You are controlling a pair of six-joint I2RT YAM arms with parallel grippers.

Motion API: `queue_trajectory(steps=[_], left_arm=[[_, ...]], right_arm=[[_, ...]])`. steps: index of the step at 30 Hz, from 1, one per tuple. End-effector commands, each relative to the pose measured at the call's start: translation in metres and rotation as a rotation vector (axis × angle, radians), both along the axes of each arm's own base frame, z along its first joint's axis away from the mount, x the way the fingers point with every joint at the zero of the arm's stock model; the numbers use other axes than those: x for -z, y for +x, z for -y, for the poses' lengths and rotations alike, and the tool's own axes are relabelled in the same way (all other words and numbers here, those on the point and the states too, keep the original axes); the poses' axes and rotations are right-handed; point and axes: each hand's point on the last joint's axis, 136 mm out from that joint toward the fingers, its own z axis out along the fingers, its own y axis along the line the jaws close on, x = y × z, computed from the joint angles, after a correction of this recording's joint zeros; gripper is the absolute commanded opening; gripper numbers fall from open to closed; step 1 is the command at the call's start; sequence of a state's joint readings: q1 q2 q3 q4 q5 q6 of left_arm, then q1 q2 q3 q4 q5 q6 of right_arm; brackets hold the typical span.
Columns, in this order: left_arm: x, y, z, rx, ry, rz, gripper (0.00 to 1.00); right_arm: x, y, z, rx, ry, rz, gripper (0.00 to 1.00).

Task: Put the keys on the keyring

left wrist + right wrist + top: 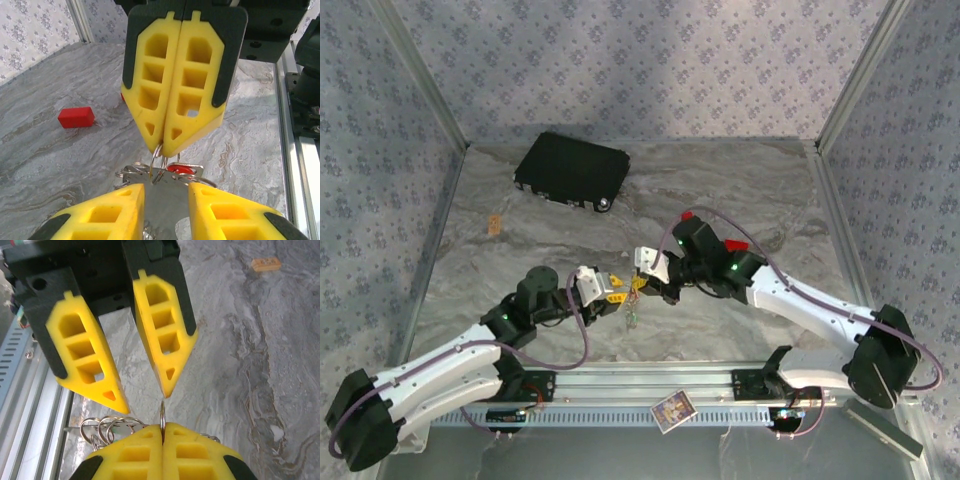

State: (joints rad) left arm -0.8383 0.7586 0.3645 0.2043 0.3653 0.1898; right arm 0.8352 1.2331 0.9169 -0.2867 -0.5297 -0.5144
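Keyring, a thin silvery wire ring, is held clear of the table, just beyond the middle of the rail that carries the arm bases. The right gripper has it, with both yellow fingers pressed flat together and the wire pinched edge-on between their tips. A bunch of smaller silvery rings and a red key head gather just beside that pinch. Whether the key is threaded on the ring cannot be determined. The left gripper faces the right one tip to tip, equally near the rail, with its fingers parted and one fingertip just beside the top of the ring. Further from the rail, two red blocks lie beside the right arm. Farthest from the rail, near the back wall, sits a black case.
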Motion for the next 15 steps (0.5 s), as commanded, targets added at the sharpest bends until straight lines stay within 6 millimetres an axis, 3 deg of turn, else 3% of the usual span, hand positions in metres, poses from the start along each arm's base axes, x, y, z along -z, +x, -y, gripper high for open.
queue_trajectory(steps=[1, 15], left_arm=[[-0.013, 0.001, 0.002, 0.008, 0.006, 0.041, 0.29], [-0.010, -0.001, 0.012, 0.062, 0.039, 0.018, 0.30]], right_arm=[[-0.001, -0.002, 0.003, -0.025, -0.073, 0.029, 0.00], [-0.002, -0.005, -0.008, -0.092, -0.167, 0.084, 0.00]])
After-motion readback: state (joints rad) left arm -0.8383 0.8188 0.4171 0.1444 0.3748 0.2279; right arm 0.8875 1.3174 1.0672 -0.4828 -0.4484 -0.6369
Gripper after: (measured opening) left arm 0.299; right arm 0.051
